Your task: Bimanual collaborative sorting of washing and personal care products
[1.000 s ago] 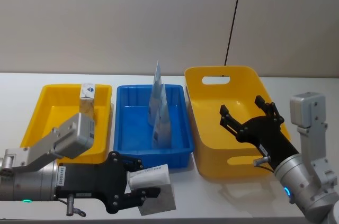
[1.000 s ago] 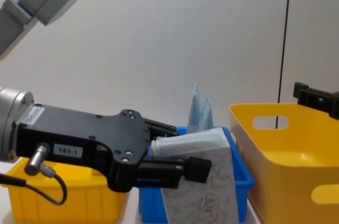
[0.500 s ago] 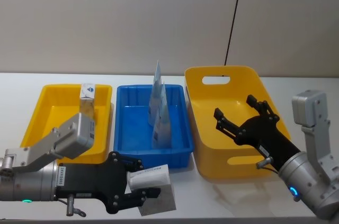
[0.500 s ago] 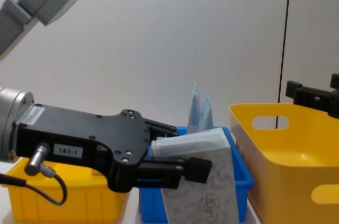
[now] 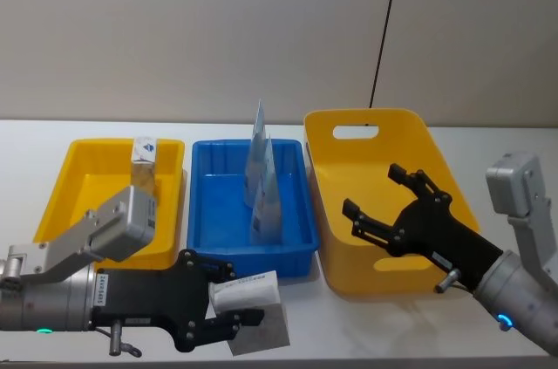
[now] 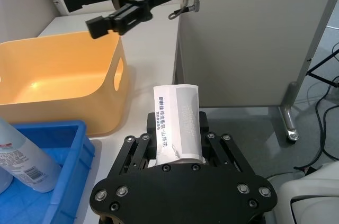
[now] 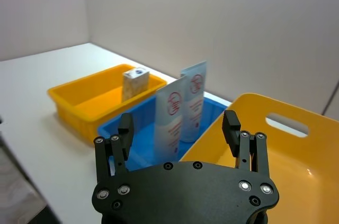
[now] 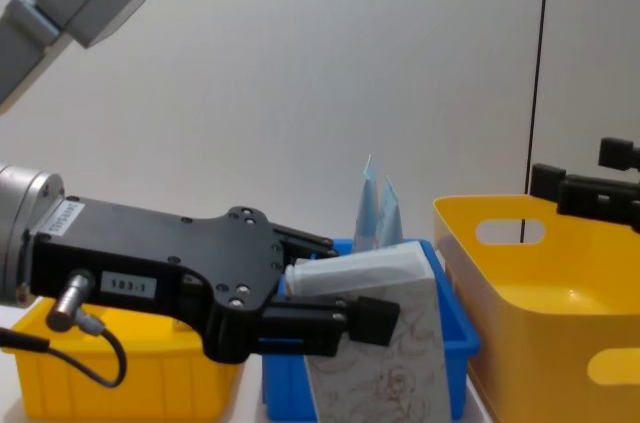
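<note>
glossy plastic bins [image 5: 324, 179], matt card carton [image 8: 402, 348]

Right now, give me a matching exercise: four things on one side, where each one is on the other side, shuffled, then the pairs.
1. front carton
2. back carton
3. squeeze tubes
4. right jaws

A. standing in the blue bin
B. open over the large yellow bin
C. clamped in the left jaws
D. in the small yellow bin

Pairs: 1-C, 2-D, 3-A, 4-B.

Plain grey wall [image 5: 174, 29], thin dark vertical line [image 5: 384, 29], white table [image 5: 488, 138]
</note>
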You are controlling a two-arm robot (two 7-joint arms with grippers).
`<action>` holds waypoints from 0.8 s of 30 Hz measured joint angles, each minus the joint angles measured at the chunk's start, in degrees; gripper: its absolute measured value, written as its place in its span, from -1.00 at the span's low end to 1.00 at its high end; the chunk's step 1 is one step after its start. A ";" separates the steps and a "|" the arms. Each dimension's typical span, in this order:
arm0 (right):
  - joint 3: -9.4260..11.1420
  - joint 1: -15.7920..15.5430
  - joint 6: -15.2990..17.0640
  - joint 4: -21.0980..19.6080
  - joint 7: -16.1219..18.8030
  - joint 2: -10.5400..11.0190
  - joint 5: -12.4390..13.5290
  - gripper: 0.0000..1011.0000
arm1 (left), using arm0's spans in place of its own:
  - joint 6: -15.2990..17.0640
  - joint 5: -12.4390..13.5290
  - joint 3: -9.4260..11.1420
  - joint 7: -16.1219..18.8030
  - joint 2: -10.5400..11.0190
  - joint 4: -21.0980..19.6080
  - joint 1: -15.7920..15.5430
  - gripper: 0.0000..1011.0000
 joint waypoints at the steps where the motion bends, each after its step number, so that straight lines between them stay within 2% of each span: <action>1: -0.10 0.10 -0.29 0.05 1.25 0.79 0.35 0.98 | 0.00 0.00 0.00 0.00 0.00 0.00 0.00 -0.28; 24: -2.10 0.96 -4.93 0.16 20.70 12.09 4.49 0.98 | 0.00 0.00 0.00 0.01 0.00 0.00 0.00 -0.28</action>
